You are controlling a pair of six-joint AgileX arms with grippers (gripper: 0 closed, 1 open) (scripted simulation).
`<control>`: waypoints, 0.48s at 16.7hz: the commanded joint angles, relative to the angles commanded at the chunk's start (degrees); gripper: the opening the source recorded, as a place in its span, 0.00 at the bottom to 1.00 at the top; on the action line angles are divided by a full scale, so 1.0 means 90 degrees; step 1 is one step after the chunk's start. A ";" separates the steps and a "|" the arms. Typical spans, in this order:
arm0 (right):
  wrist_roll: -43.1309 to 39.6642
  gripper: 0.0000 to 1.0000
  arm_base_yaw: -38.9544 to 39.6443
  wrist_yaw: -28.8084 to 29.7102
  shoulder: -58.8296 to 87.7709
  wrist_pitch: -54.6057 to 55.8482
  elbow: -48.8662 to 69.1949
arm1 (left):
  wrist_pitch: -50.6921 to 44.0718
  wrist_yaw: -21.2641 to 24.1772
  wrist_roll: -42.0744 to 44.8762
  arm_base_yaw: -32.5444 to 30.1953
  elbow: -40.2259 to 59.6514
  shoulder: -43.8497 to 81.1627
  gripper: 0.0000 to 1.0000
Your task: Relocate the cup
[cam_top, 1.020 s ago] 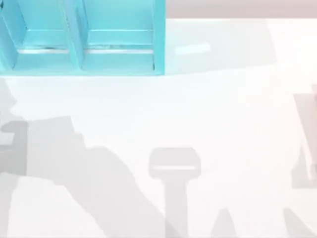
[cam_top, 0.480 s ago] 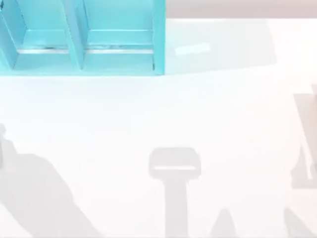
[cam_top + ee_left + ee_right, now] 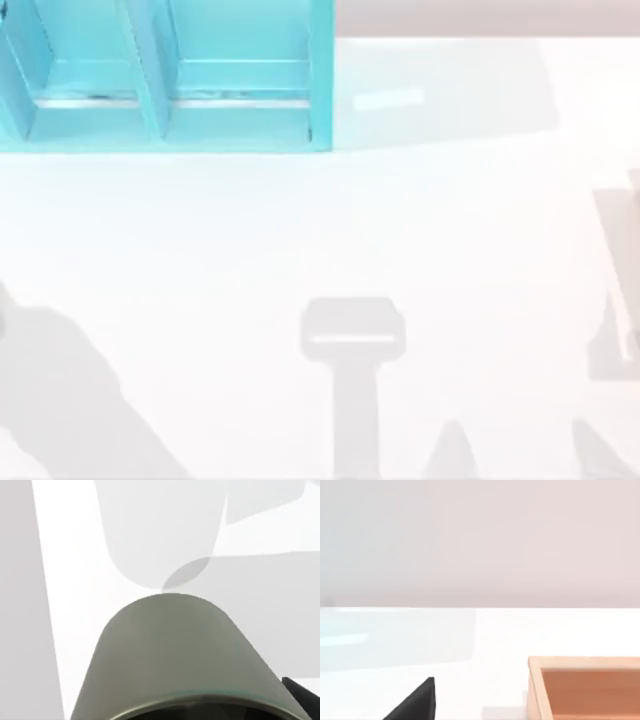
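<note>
The cup (image 3: 180,655) is grey-green and stands very close in the left wrist view, its rounded wall turned to the camera. My left gripper (image 3: 195,714) is shut on the cup, and one dark fingertip (image 3: 301,696) shows beside the rim. A small oval shadow (image 3: 186,574) lies on the white table apart from the cup, so the cup hangs above the surface. A black part of my right gripper (image 3: 415,704) shows in the right wrist view, low over the table.
A teal shelf unit (image 3: 165,75) with two open bays stands at the table's back left. A shallow wooden box (image 3: 585,687) sits near my right gripper. Arm shadows fall across the white table (image 3: 330,230) at the front left and the right edge.
In the top view the left arm's shadow has slid left and toward the front edge. The shadows at the right and middle have stayed put.
</note>
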 joint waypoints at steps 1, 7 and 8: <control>0.0000 1.00 0.0000 0.0000 0.0000 0.0000 0.0000 | 0.0240 0.0004 0.0013 0.0017 -0.0154 0.0073 0.00; 0.0000 1.00 0.0000 0.0000 0.0000 0.0000 0.0000 | 0.0937 0.0016 0.0048 0.0093 -0.0642 0.0321 0.00; 0.0000 1.00 0.0000 0.0000 0.0000 0.0000 0.0000 | 0.0937 0.0016 0.0048 0.0093 -0.0642 0.0321 0.00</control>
